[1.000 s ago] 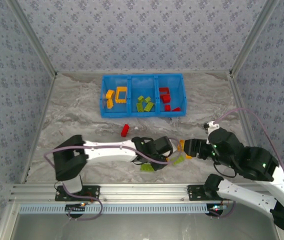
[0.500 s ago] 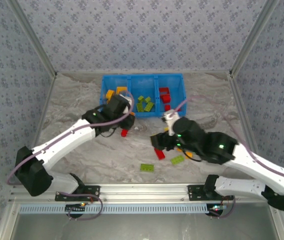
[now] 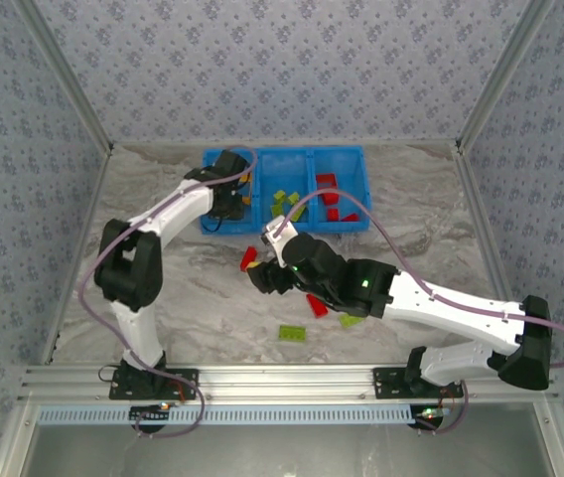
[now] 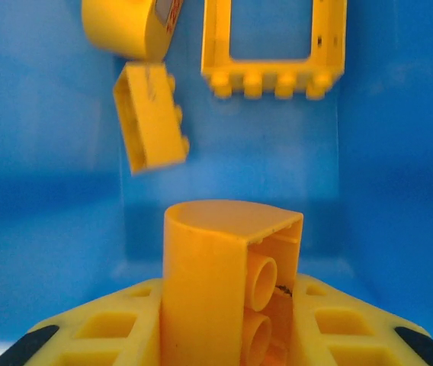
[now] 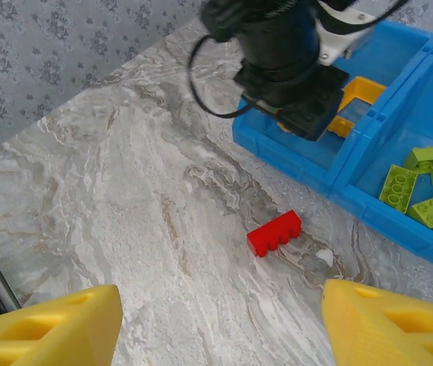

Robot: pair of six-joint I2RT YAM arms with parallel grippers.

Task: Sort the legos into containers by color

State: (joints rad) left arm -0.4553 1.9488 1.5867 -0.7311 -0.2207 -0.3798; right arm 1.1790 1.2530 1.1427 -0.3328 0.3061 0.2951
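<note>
My left gripper is shut on an orange-yellow brick with a rounded side. It hangs over the left compartment of the blue bin, where a yellow frame, a yellow brick and a round yellow piece lie. Green bricks lie in the middle compartment and red ones in the right. My right gripper is open above the table, just short of a red brick that lies in front of the bin.
More bricks lie loose on the marble table: a red one and two green ones under the right arm. The left arm's wrist stands over the bin's left end. Patterned walls close in the sides and back.
The left gripper has carried the orange-yellow brick from the table's front to over the bin's left compartment. The right gripper has swung left, to the red brick near the bin.
</note>
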